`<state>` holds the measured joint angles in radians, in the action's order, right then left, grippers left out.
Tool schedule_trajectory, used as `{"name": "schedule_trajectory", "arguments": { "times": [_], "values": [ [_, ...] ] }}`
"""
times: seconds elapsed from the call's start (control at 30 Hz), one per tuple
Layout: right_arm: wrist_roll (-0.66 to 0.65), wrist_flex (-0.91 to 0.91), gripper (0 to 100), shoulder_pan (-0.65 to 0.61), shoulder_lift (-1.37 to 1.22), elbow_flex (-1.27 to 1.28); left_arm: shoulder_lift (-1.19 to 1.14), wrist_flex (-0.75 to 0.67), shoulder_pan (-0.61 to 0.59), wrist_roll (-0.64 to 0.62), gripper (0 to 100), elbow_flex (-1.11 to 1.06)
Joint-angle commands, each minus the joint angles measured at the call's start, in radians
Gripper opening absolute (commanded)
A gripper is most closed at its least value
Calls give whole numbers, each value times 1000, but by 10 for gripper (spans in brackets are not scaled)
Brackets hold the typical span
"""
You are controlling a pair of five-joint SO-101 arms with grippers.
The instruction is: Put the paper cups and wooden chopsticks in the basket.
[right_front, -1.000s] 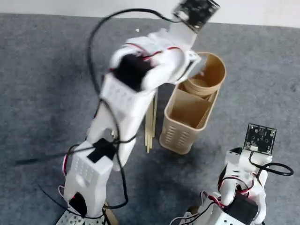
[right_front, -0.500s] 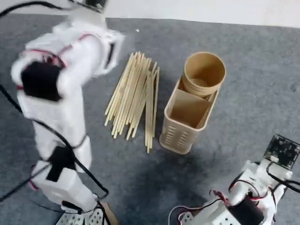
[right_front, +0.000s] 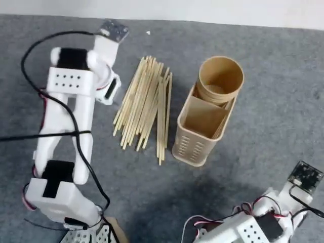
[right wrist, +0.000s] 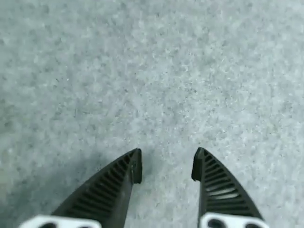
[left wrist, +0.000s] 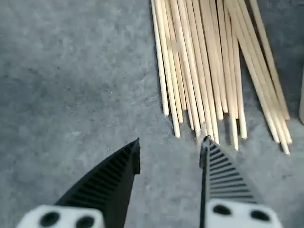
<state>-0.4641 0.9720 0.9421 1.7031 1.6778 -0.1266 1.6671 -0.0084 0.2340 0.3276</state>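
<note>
Loads of wooden chopsticks (left wrist: pixel 204 71) lie end-on just ahead of the left hand (left wrist: pixel 170 142), open and empty, clearly the nearer arm.

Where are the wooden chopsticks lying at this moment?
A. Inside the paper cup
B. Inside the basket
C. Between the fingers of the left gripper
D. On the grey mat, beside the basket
D: the pale wooden chopsticks lie in a loose pile on the grey mat beside the tan slotted basket, and the left gripper is open with nothing between its fingers.
</note>
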Motion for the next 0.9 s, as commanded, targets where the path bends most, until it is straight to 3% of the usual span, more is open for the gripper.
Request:
{"name": "schedule_trajectory", "arguments": {
  "times": [0.0,0.13,0.2,0.3,0.43,0.87],
  "values": [
    [-8,-18,117,-2,7,147,35,-190,47,15,218,-140],
    [-12,61,2,-143,7,147,31,-397,71,15,97,-242],
    [-14,81,9,-194,7,147,5,-448,87,14,50,-254],
    [-14,81,11,-180,7,147,-82,-454,107,8,63,-243],
    [-14,81,11,-183,7,147,-222,-448,133,-43,151,-186],
    [-14,81,11,-183,7,147,-466,-448,171,-57,119,-54]
  ]
}}
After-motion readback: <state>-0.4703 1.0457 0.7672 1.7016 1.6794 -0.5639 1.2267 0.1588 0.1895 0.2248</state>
